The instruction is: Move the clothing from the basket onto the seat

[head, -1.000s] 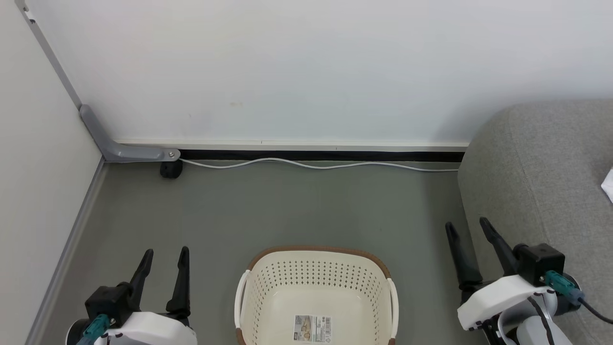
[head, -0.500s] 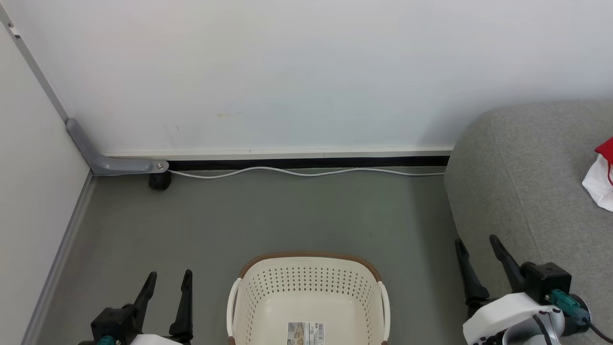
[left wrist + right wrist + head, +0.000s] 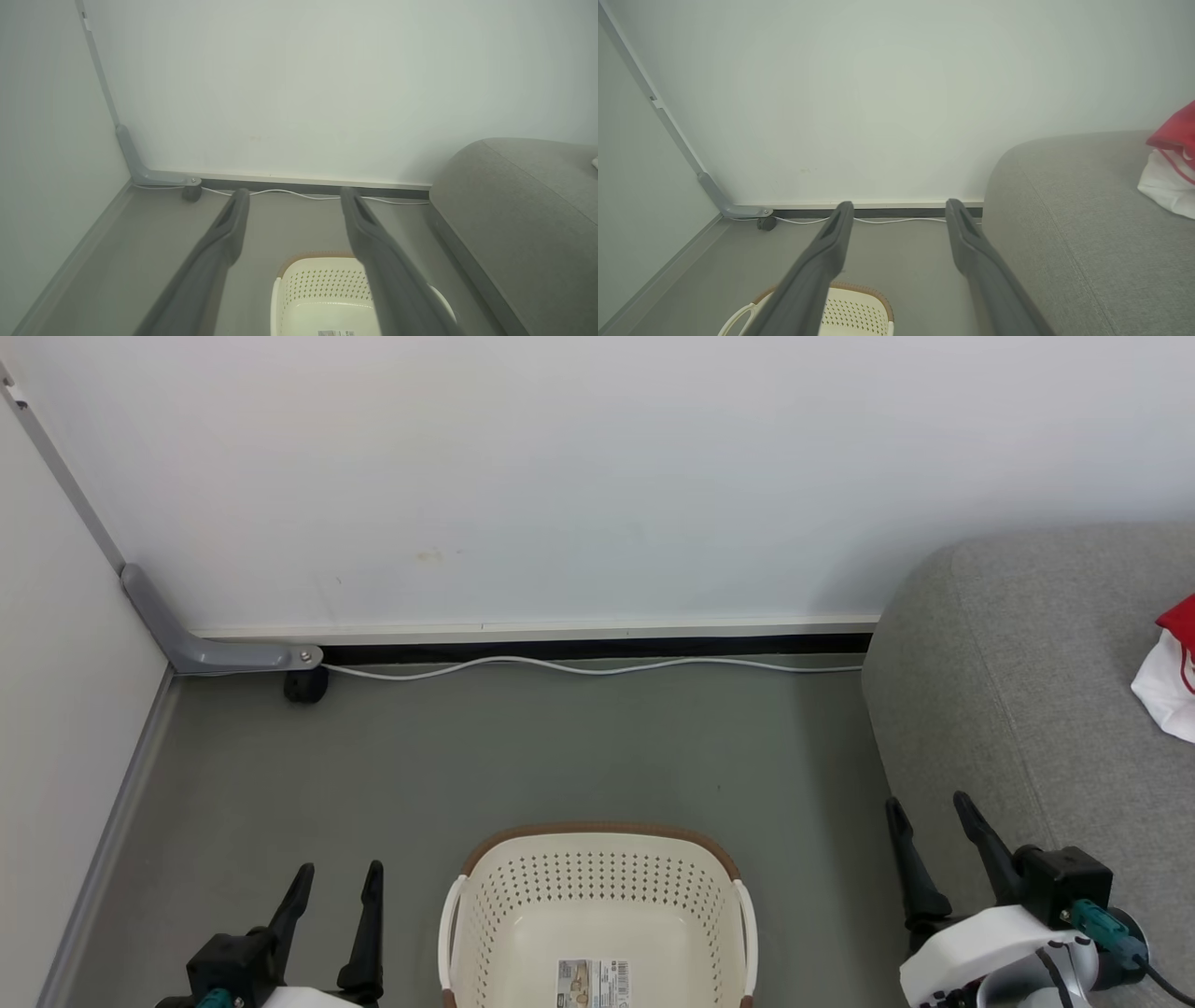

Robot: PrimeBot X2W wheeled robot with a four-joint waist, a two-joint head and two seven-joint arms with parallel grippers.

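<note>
The red-and-white soft fabric clothing (image 3: 1167, 677) lies on the large grey upholstered seat (image 3: 1018, 691), well apart from the cream perforated plastic basket (image 3: 597, 882) (label sticker (image 3: 593, 982) on its base), which stands between the left gripper (image 3: 339, 870) and right gripper (image 3: 927, 801), both spread wide, holding nothing.

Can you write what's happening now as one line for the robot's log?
basket: just a sticker in the part seen | clothing: on the seat | left gripper: open, empty | right gripper: open, empty

Perforated plastic basket (image 3: 597, 887), woven-cloth seat (image 3: 1018, 691)
</note>
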